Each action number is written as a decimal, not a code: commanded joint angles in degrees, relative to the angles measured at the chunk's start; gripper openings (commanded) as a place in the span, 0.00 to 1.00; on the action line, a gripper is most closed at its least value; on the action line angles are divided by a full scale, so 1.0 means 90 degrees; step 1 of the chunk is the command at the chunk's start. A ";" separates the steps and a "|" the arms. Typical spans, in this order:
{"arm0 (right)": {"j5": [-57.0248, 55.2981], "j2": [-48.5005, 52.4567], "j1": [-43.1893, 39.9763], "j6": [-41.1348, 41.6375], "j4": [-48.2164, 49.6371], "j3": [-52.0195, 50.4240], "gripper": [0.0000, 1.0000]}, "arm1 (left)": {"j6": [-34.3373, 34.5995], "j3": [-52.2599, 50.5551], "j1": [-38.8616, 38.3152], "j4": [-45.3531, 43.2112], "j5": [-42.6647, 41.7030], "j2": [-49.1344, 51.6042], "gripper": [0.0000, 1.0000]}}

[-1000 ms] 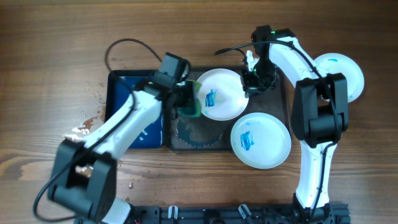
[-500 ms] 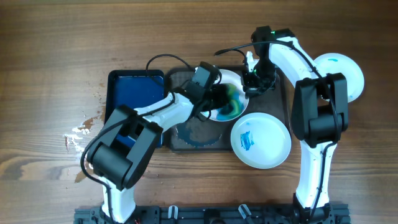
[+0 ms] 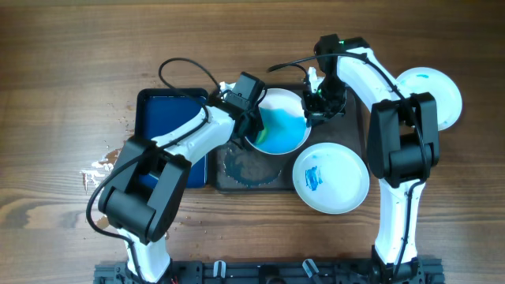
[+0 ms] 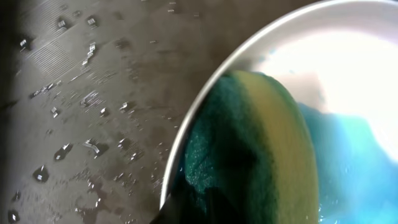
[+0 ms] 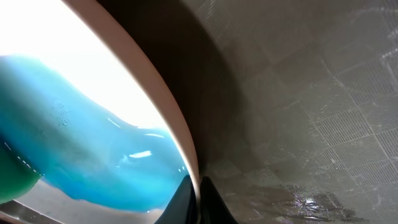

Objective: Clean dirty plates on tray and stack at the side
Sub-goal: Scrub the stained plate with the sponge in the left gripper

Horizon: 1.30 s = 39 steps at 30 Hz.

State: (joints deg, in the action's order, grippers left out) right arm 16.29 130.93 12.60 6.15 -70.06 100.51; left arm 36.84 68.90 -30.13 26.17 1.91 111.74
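Overhead, we saw the left gripper [image 3: 251,120] closed on a green-and-yellow sponge [image 4: 261,149], pressed on the blue-smeared round white plate [image 3: 282,132] inside the large dark grey tray [image 3: 251,170]; the right gripper [image 3: 317,102] pinched that plate's rim. We judged short strokes toward the pinch safest on the wet tray floor. A second smeared plate [image 3: 331,180] overlapped the tray's lower right corner; a third plate [image 3: 430,95] lay on the wooden table [image 3: 79,63] right of it.

The left gripper [image 3: 252,118] apparently clamps a green-and-yellow sponge [image 4: 249,149]; the right gripper [image 5: 196,198] pinches the rim of a round white plate [image 3: 284,126].
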 commanded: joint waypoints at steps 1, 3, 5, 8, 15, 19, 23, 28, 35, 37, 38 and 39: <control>-0.0330 0.0136 -0.0061 -0.0015 -0.0083 -0.0087 0.05 | -0.1370 0.0024 -0.0279 -0.0061 -0.1576 0.0335 0.04; -0.0330 0.0136 -0.0061 -0.0015 -0.0078 -0.0087 0.05 | -0.1377 0.0126 -0.0578 -0.0578 -0.2827 0.0335 0.04; -0.0330 0.0136 -0.0061 -0.0007 -0.0080 -0.0087 0.05 | -0.1071 0.0126 -0.0782 -0.0894 -0.3118 0.0335 0.04; -0.0330 0.0136 -0.0061 0.0007 -0.0100 -0.0087 0.05 | -0.0731 0.0126 -0.0974 -0.1151 -0.3096 0.0379 0.04; -0.0330 0.0136 -0.0061 0.0002 -0.0226 -0.0087 0.05 | -0.0114 0.0126 -0.0444 -0.1443 -0.1889 0.0806 0.04; -0.0330 0.0136 -0.0061 0.0005 -0.0231 -0.0087 0.05 | -0.0206 0.0126 0.0318 -0.1066 -0.1654 0.1304 0.04; -0.0333 0.0136 -0.0061 0.0000 -0.0216 -0.0087 0.05 | -0.0231 0.0126 0.0687 -0.0471 0.0083 0.1251 0.04; -0.0452 0.0136 -0.0061 0.0000 -0.0172 -0.0087 0.05 | -0.0231 0.0126 0.0583 0.0010 0.1749 0.1239 0.04; -0.0454 0.0136 -0.0061 -0.0002 -0.0170 -0.0087 0.05 | -0.0860 0.0146 -0.0158 0.0549 0.2115 0.0682 0.04; -0.0452 0.0136 -0.0061 0.0002 -0.0170 -0.0087 0.04 | -0.0874 0.0151 -0.0442 0.0551 0.1802 0.0260 0.04; -0.0452 0.0136 -0.0061 0.0000 -0.0170 -0.0087 0.05 | -0.0882 0.0151 -0.0629 0.0578 0.1518 -0.0075 0.04; -0.0452 0.0136 -0.0061 0.0002 -0.0172 -0.0087 0.05 | -0.0877 0.0151 -0.0714 0.0653 0.1416 -0.0311 0.04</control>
State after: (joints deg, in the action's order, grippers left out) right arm 16.27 130.93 12.97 6.15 -71.07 100.51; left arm 30.65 72.47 -34.70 29.54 13.52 113.21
